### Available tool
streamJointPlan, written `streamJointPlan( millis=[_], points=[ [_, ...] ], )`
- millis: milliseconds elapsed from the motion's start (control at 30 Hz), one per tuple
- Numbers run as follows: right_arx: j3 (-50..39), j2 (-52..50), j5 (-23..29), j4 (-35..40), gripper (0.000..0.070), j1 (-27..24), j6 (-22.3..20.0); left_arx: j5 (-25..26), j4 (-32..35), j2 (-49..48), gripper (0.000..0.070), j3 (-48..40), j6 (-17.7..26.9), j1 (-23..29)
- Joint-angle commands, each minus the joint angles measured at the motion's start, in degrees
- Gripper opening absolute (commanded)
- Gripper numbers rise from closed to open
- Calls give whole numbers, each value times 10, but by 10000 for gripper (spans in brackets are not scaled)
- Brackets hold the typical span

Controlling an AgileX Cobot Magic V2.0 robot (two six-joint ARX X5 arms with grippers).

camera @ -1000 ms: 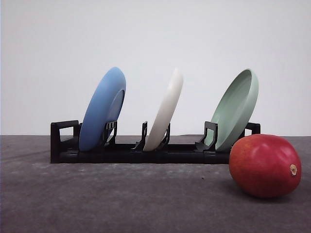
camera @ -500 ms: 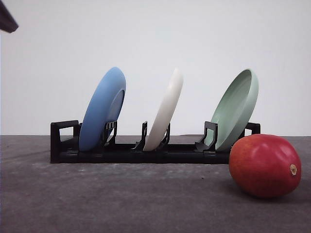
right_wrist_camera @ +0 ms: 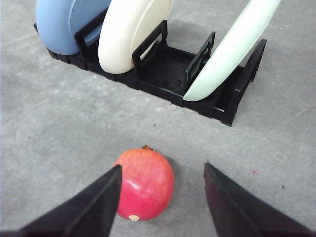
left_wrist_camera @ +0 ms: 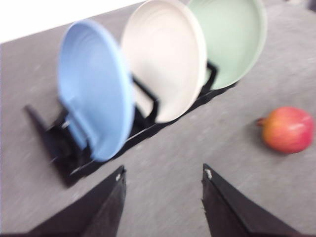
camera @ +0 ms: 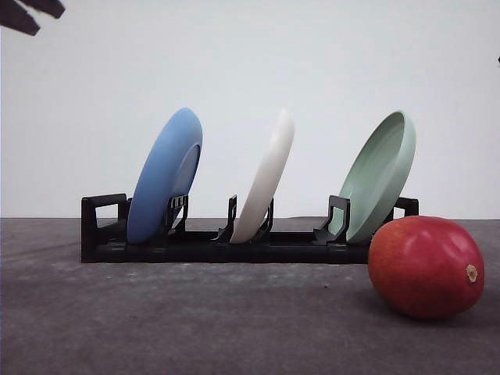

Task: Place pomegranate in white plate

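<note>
Left end effector (camera: 31, 14) top left, cropped.

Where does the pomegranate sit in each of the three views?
Front view: pomegranate lower right, on the table before the green plate.
Left wrist view: far right, apart from the rack.
Right wrist view: bottom centre, beside the left finger.
Shared landmark: black rack.
</note>
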Motion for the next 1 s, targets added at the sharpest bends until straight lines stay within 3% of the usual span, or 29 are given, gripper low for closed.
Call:
streamJointPlan(
  millis=[0, 233, 633, 767, 967],
  points=[
    [8, 1, 0, 6, 340, 3, -5, 7, 20, 6, 311, 12, 6, -10],
    [8, 1, 0, 6, 339, 3, -4, 5, 118, 59, 318, 12, 8, -69],
    [8, 1, 0, 6, 339, 3, -4, -17, 330, 243, 319, 12, 3, -154],
    [8, 1, 0, 6, 339, 3, -4, -80, 393, 304, 321, 19, 2, -184],
    [8, 1, 0, 6, 339, 3, -6, -154, 407, 394, 382, 71, 2, -216]
  ],
)
